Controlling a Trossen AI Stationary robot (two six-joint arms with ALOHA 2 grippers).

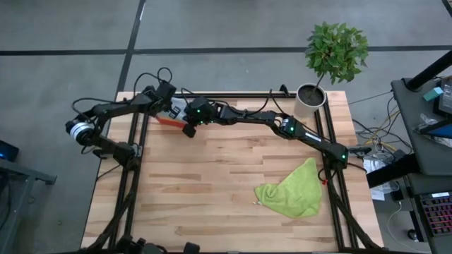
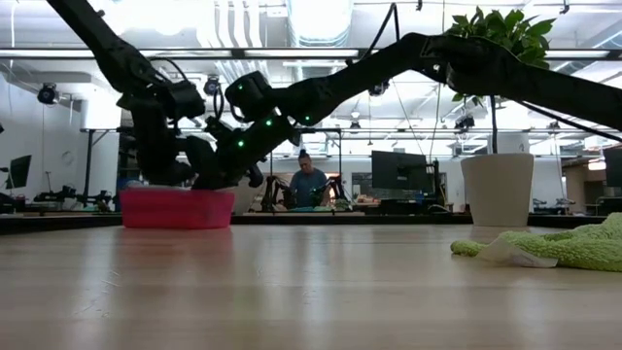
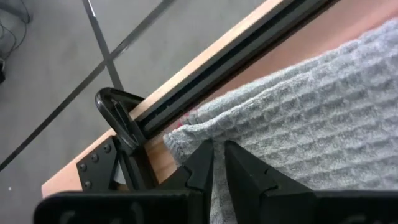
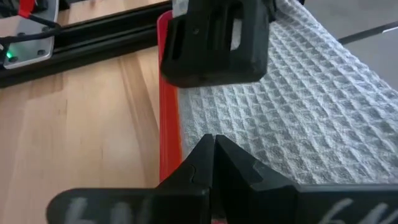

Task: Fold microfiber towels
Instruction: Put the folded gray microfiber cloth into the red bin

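Note:
A grey waffle-weave towel (image 3: 311, 106) (image 4: 298, 106) lies in the pink-red bin (image 1: 164, 121) (image 2: 175, 207) at the table's far left. Both grippers are at that bin. My left gripper (image 3: 216, 163) is shut on the towel near the table's far edge. My right gripper (image 4: 214, 144) is shut, its tips over the towel close to the bin's red wall (image 4: 168, 118). A lime green towel (image 1: 291, 190) (image 2: 569, 248) lies crumpled on the table at the near right, with no gripper near it. My left gripper pinches a raised fold of the grey towel near its corner (image 3: 186, 134) between its two fingers, which slant down at it. The rest of the towel spreads out flat beyond the fingers. My right gripper's shut tips are right at the towel's surface (image 4: 236, 134) beside the bin wall. Whether they touch it I cannot tell.
A black frame rail (image 3: 236, 68) runs along the table's far edge just behind the bin. A white pot with a plant (image 1: 311, 99) (image 2: 497, 190) stands at the far right. Bare wood lies across the table's middle (image 1: 212, 183). A person (image 2: 309, 185) sits in the room beyond.

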